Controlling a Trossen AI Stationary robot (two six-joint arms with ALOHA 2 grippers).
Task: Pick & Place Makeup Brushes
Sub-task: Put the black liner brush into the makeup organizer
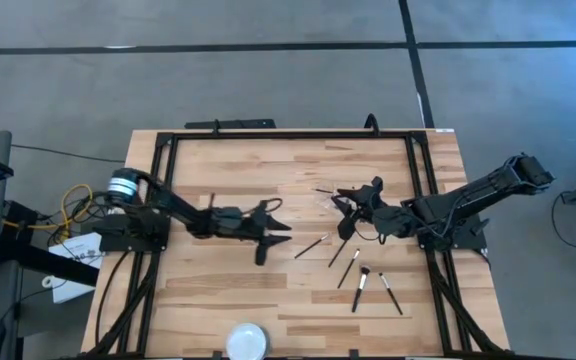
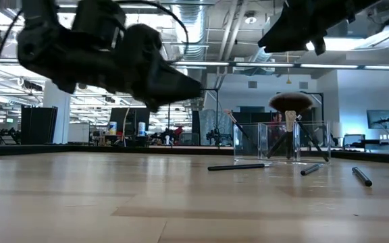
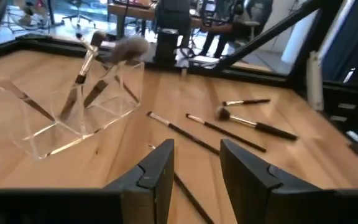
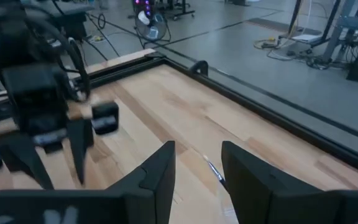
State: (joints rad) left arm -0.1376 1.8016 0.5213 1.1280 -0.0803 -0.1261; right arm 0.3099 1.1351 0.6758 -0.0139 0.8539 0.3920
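We see the left gripper (image 1: pixel 276 232) near mid-counter, fingers spread apart and empty, hovering above the wood in the low view (image 2: pixel 181 88). In its wrist view the two dark fingers (image 3: pixel 157 171) stand parted over a thin dark brush (image 3: pixel 185 138) lying on the counter (image 1: pixel 218 295).

The right gripper (image 1: pixel 353 205) sits across from it, over the clear holder (image 1: pixel 326 198), fingers released, nothing between them in its wrist view (image 4: pixel 194 171). One slim brush tip (image 4: pixel 215 171) shows just beyond those fingers.

Makeup brushes on the counter, high view count: four loose ones right of centre, between the two grippers and toward the near edge: one (image 1: pixel 310 245) just beside the left gripper, one (image 1: pixel 347 269), one with a pale head (image 1: pixel 360 288), one (image 1: pixel 391 293). A fifth may lie under the right gripper; we can't tell.

The clear holder (image 2: pixel 281 142) stands upright with several brushes in it, including one wide brown fluffy head (image 2: pixel 290 102); exact count inside not readable.

One round white dish (image 1: pixel 246 342) at the near counter edge, well apart from everything.

No readable labels or writing anywhere.
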